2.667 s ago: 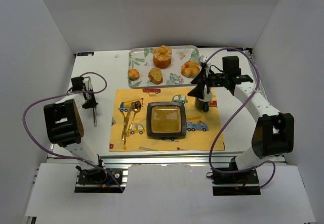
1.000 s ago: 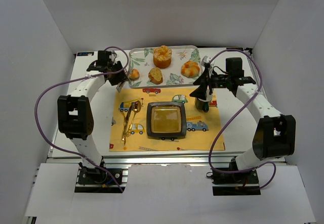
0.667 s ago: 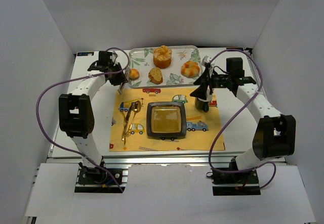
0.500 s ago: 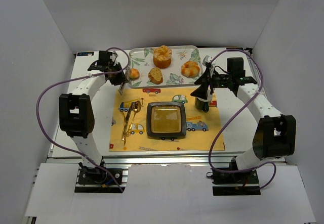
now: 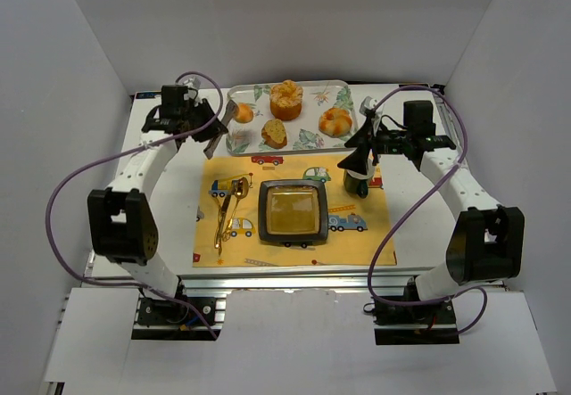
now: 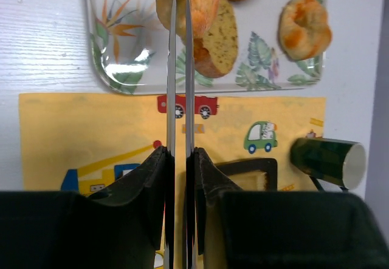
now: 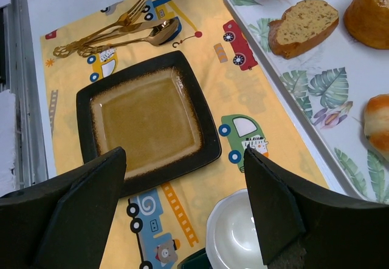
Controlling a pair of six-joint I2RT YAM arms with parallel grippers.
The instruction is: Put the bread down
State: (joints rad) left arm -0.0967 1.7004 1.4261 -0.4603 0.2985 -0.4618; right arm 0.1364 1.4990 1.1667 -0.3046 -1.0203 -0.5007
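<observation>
- The small round golden bread roll has risen off the 8 o'clock corner of the leaf-print tray.
- The left gripper pinches the roll with metal tongs, its arm stretched toward 12 o'clock.
- The right gripper hangs with fingers apart above the dark green cup.
</observation>
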